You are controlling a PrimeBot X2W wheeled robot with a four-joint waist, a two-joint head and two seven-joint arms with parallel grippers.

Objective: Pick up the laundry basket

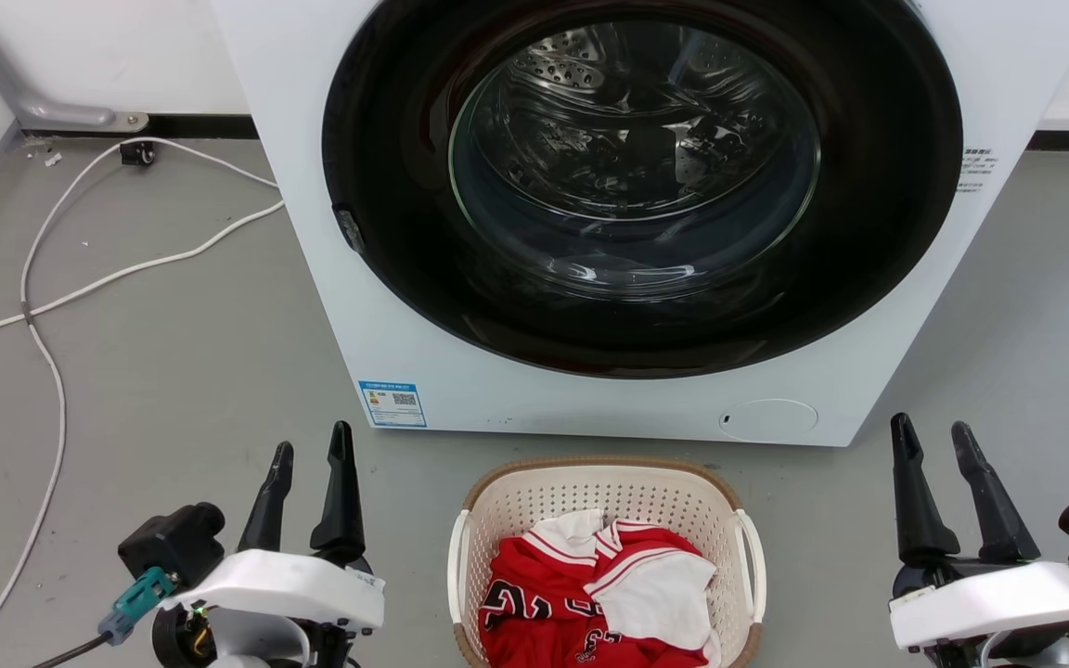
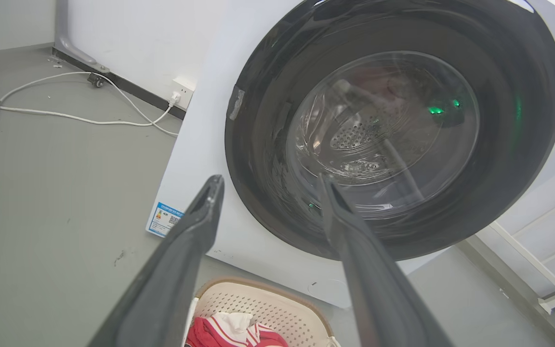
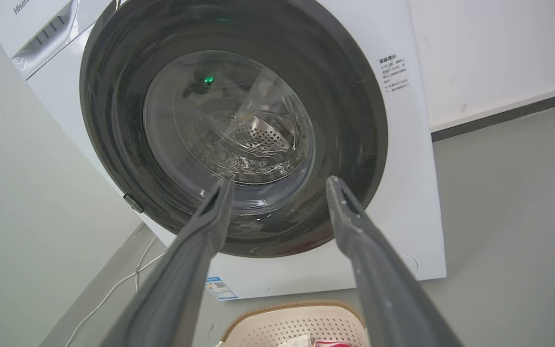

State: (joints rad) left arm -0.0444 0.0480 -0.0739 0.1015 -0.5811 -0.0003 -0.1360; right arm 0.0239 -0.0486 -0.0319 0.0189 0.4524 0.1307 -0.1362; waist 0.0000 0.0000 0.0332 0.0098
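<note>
in the head view the left gripper [image 1: 312, 438] sits low at 7 o'clock and the right gripper [image 1: 929, 424] low at 5 o'clock, two in all. each rides on a white wrist with its two dark fingers pointing up toward 12, spread apart and pinching nothing. between them at 6 o'clock stands the one laundry basket [image 1: 516, 506] on the grey floor [image 1: 173, 371], apart from both grippers. its two white loop handles [image 1: 453, 557] are on its 9 and 3 o'clock sides. inside lie red-and-white clothes [image 1: 553, 594]; how many pieces i cannot tell. just beyond the basket's far rim, toward 12 o'clock, stands one white washing machine [image 1: 405, 353] with one round dark-framed glass door [image 1: 641, 186] and one blue sticker [image 1: 392, 404] low on its front. a white cable [image 1: 52, 297] trails over the floor at 9 to 10 o'clock.
</note>
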